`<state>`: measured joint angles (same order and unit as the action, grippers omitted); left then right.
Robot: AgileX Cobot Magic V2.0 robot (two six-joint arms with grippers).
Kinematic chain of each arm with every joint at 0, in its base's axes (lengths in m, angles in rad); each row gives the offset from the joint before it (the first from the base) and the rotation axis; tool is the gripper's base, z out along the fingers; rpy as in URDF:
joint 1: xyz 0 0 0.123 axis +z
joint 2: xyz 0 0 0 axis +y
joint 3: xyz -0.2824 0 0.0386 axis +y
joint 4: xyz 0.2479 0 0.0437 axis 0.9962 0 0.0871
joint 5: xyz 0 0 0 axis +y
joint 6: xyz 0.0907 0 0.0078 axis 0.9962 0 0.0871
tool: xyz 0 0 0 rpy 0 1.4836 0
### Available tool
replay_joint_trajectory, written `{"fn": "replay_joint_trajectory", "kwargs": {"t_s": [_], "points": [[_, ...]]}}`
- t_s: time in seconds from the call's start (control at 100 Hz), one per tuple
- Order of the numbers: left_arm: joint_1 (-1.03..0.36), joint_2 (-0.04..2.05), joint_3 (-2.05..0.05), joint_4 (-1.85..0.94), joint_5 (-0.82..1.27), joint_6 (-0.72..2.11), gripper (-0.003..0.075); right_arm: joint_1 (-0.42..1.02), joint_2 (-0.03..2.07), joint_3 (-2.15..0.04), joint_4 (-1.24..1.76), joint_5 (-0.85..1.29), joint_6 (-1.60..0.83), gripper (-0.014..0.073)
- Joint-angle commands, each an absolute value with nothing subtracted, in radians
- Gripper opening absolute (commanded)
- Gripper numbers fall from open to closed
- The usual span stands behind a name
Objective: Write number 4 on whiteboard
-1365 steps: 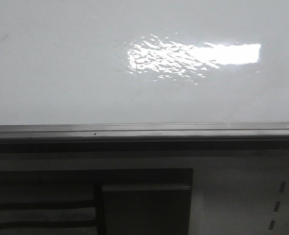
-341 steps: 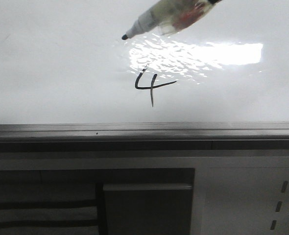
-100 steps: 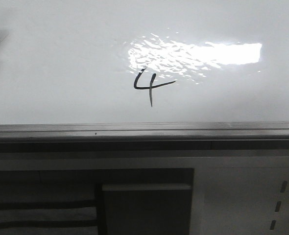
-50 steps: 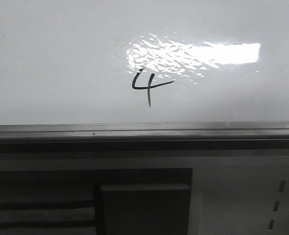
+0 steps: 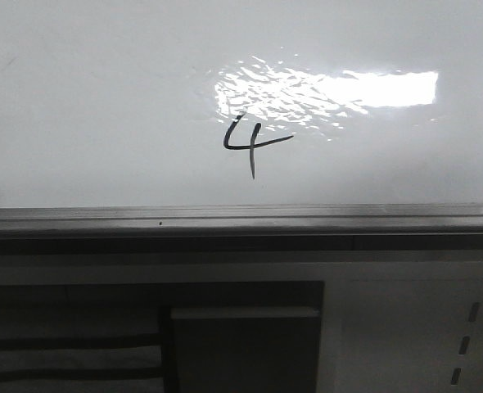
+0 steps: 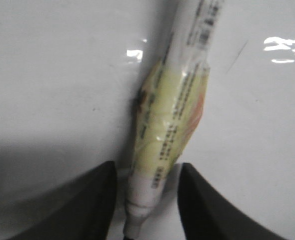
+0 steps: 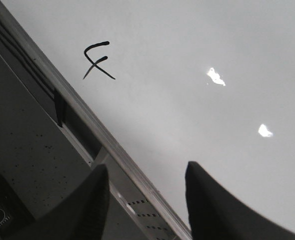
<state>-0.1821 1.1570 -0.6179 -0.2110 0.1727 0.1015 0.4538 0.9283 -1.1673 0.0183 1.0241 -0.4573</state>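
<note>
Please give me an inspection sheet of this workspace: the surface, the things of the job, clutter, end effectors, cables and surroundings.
Surface: whiteboard, glossy white, bright rippled glare near the middle, grey rail along its near edge.
Job's things: number 4 written in black just below the glare; a marker with a yellow-wrapped barrel.
Clutter: nothing seen on the board.
End effectors: left end effector has the marker between its fingers, over the board; right end effector open and empty, over the board's edge.
Cables: nothing seen.
Surroundings: white slotted panel and a dark recess below the rail.
</note>
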Motion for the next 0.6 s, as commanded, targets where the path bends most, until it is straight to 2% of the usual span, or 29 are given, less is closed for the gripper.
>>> {"fn": "replay_joint_trajectory", "kwargs": {"t_s": [0.0, 0.06, 0.31, 0.43, 0.59], "points": [[-0.181, 1.150, -0.661, -0.191, 0.131, 0.089, 0.0419, 0.445, 0.925, -1.194, 0.008, 0.959, -0.404, 0.0311], [-0.181, 1.134, -0.693, -0.157, 0.184, 0.089, 0.0440, 0.445, 0.925, -1.194, -0.010, 0.959, -0.351, 0.0311], [-0.181, 0.956, -0.861, -0.066, 0.547, 0.089, 0.0439, 0.445, 0.841, -1.155, -0.035, 0.916, -0.106, 0.0311], [-0.181, 0.790, -0.828, -0.064, 0.579, 0.089, 0.0438, 0.445, 0.760, -1.028, -0.035, 0.771, -0.075, 0.0311], [-0.181, 0.565, -0.695, -0.076, 0.494, 0.089, 0.0438, 0.445, 0.649, -0.838, -0.031, 0.579, -0.043, 0.0309]]}}
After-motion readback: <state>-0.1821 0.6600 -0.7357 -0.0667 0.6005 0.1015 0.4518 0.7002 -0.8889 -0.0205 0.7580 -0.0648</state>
